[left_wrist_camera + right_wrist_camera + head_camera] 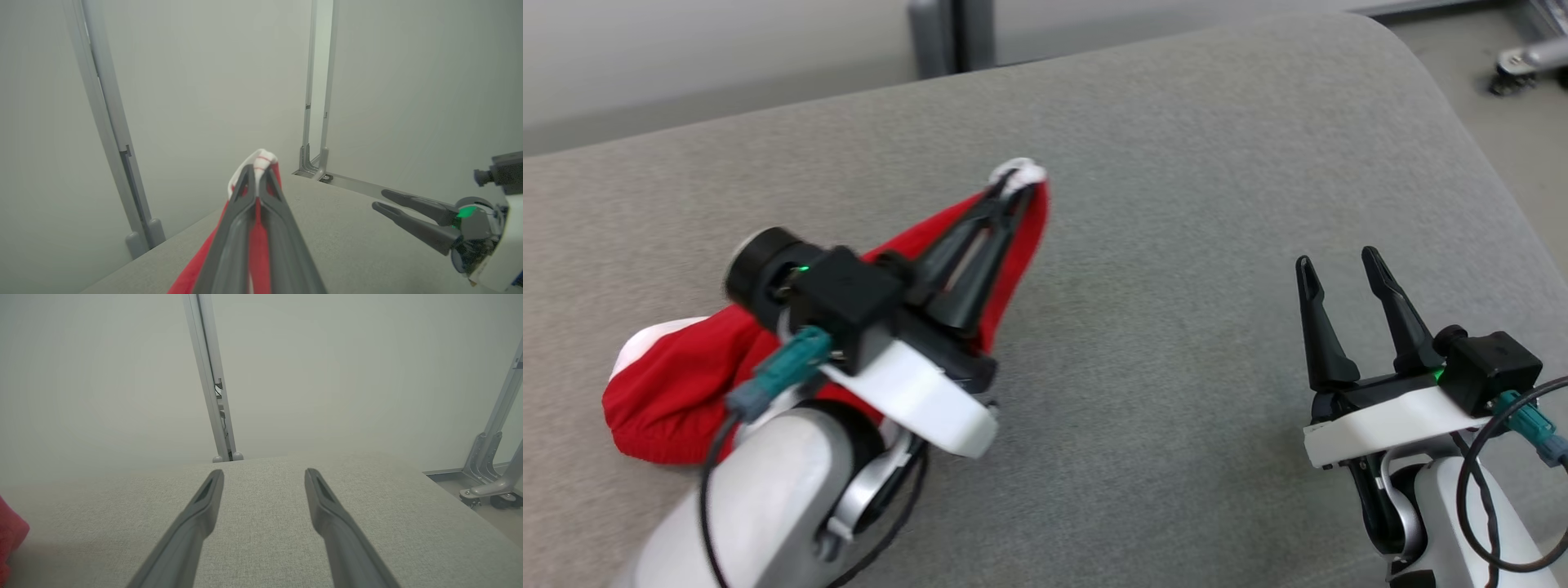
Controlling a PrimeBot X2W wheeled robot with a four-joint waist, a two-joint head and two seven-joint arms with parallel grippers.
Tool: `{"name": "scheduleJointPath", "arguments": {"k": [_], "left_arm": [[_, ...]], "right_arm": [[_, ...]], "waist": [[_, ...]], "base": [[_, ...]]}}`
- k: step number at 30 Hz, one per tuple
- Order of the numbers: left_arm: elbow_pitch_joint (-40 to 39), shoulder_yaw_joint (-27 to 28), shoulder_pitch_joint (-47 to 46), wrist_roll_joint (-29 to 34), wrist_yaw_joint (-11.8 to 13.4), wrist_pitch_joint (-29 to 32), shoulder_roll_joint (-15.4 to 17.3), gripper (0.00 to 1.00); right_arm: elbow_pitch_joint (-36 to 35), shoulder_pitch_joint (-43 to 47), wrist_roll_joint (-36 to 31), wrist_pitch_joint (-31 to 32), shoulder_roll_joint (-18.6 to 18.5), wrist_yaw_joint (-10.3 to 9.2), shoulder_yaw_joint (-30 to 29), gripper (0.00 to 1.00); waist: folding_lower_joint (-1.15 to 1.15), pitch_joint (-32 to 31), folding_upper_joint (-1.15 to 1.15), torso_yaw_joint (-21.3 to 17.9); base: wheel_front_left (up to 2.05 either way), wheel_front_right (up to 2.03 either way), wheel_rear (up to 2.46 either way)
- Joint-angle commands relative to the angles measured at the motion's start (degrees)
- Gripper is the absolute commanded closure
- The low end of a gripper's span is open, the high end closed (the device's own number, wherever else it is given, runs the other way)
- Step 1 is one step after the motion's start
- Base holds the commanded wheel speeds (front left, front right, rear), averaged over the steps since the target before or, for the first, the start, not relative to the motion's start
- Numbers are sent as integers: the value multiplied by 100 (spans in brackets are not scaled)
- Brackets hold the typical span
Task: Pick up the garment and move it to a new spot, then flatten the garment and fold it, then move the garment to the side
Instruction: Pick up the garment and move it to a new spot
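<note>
The garment (678, 384) is red with white trim and lies bunched at the left of a grey cushioned surface (1176, 245). My left gripper (1015, 186) is shut on its white-edged corner, pulling a red strip up and to the right. The left wrist view shows that white corner of the garment (261, 161) pinched at my left gripper (258, 169). My right gripper (1339, 265) hovers open over bare cushion at the right, apart from the cloth. Between my right gripper's (264, 473) fingers there is nothing, and a bit of the red garment (10, 535) shows at the far left.
The cushion's rounded right edge (1486, 180) drops to the floor, where a wheeled metal base (1523, 65) stands. A pale wall and grey upright posts (952, 37) lie behind the far edge. Bare cushion spreads between the two grippers.
</note>
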Motion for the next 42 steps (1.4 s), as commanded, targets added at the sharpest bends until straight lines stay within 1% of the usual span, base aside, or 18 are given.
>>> {"name": "scheduleJointPath", "arguments": {"k": [1, 5, 10, 15, 19, 20, 21, 22, 23, 27, 28, 32, 37, 42], "left_arm": [[81, -123, -206, 63, -96, 19, -87, 100], [331, -516, -553, 208, -309, 122, -384, 100], [960, -857, -703, 194, -464, 246, -674, 100], [1895, -1097, -663, 88, -654, 361, -790, 100], [2407, -1185, -650, 5, -800, 250, -906, 100], [2510, -1199, -644, -16, -825, 226, -922, 94], [2510, -1199, -644, -16, -825, 226, -922, 94], [2587, -1223, -628, -24, -840, 194, -932, 44], [2652, -1246, -629, 3, -855, 149, -950, 0], [2796, -1282, -515, -59, -902, -55, -1069, 0], [2823, -1266, -472, -76, -882, -192, -1081, 0], [2769, -1035, -294, -176, -753, -665, -1087, 0], [2734, -525, -7, -376, -468, -1313, -945, 0], [2730, 55, 314, -598, -150, -1609, -678, 0]], "right_arm": [[17, -76, 82, -64, -15, 13, 3, 0], [72, -76, 248, -118, -13, 13, 46, 0], [132, -110, 398, -167, -13, 13, 94, 0], [159, -202, 498, -173, -17, 13, 120, 0], [129, -226, 506, -166, -18, 13, 125, 0], [126, -225, 485, -166, -17, 13, 112, 0], [126, -225, 485, -166, -17, 13, 112, 0], [136, -219, 462, -166, -17, 13, 99, 0], [151, -211, 441, -167, -16, 13, 95, 0], [216, -161, 347, -167, -19, 13, 62, 0], [234, -138, 277, -168, -22, 13, 11, 0], [277, -87, 176, -168, -21, 13, -83, 0], [334, -51, -5, -168, -24, 13, -146, 0], [306, 15, -104, -112, -20, 13, -214, 0]], "waist": [[0, 262, 0, -341], [0, 401, 0, -534], [0, 639, 0, -632], [0, 786, 0, -610], [0, 798, 0, -524], [0, 783, 0, -485], [0, 783, 0, -485], [0, 758, 0, -442], [0, 727, 0, -398], [0, 555, 0, -189], [0, 458, 0, -63], [0, 276, 0, 182], [0, 58, 0, 472], [0, -93, 0, 714]], "base": [[0, 0, 0], [0, 0, 0], [0, 0, 0], [0, 0, 0], [0, 0, 0], [0, 0, 0], [0, 0, 0], [0, 0, 0], [0, 0, 0], [0, 0, 0], [0, 0, 0], [0, 0, 0], [0, 0, 0], [0, 0, 0]]}}
